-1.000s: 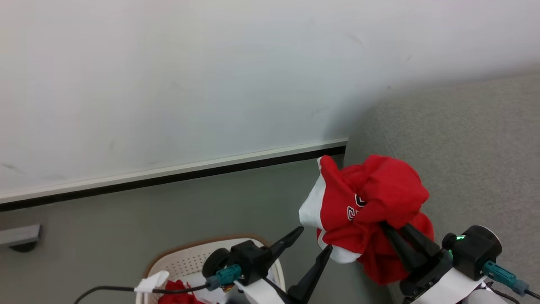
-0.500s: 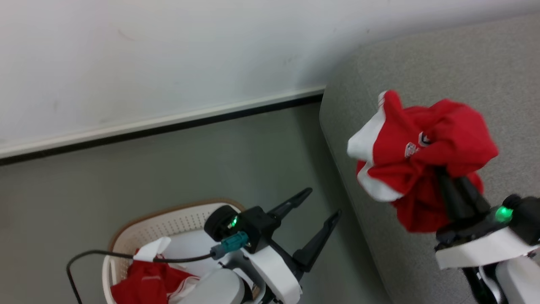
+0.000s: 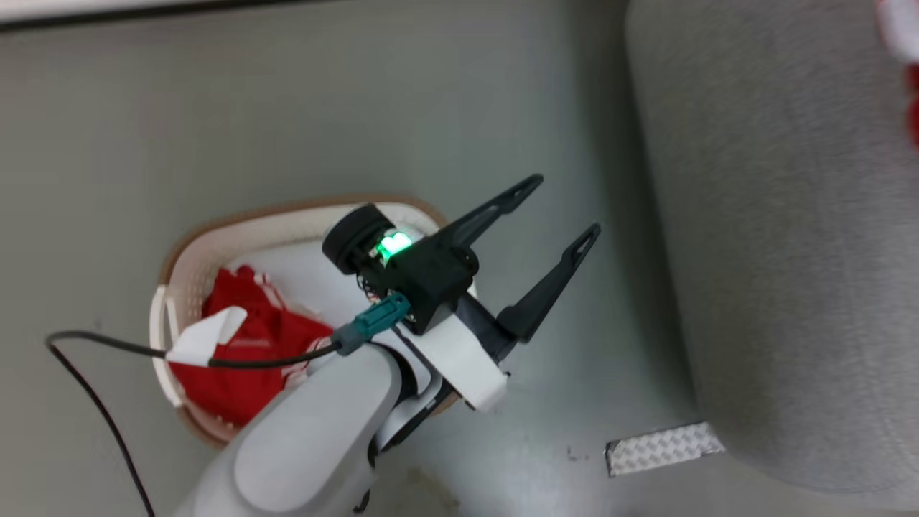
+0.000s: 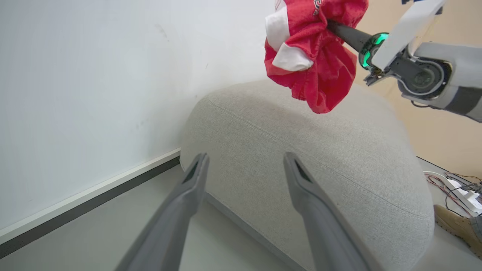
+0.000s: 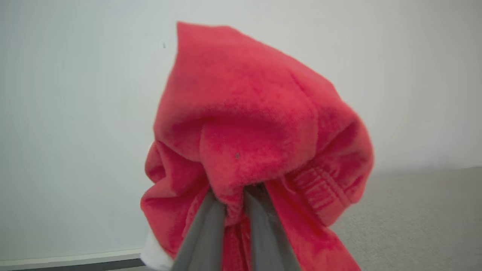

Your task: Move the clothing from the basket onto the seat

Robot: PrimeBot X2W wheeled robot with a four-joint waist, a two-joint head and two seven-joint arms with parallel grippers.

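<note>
My right gripper [image 5: 235, 203] is shut on a bunched red garment [image 5: 256, 124] with white trim. In the left wrist view this garment [image 4: 316, 56] hangs in the air above the light grey sofa [image 4: 320, 158]. Just a red and white sliver of it [image 3: 906, 79] shows at the head view's right edge. More red clothing [image 3: 244, 359] lies in the cream basket [image 3: 166, 287] on a white liner [image 3: 301, 266]. Over the basket's right end, my left gripper [image 3: 567, 208] is open and holds nothing, its fingers pointing toward the sofa [image 3: 775, 251].
Grey floor separates the basket from the sofa. A ribbed metal plate [image 3: 664, 446] lies on the floor by the sofa's near corner. A black cable [image 3: 100, 409] trails off my left arm. A person's shoe [image 4: 455, 226] and a power strip [image 4: 465, 195] are beyond the sofa.
The head camera has tilted down, so wall and skirting have almost left the picture. My right gripper has carried the red garment farther over the sofa, to the view's right edge. The left gripper stays open.
</note>
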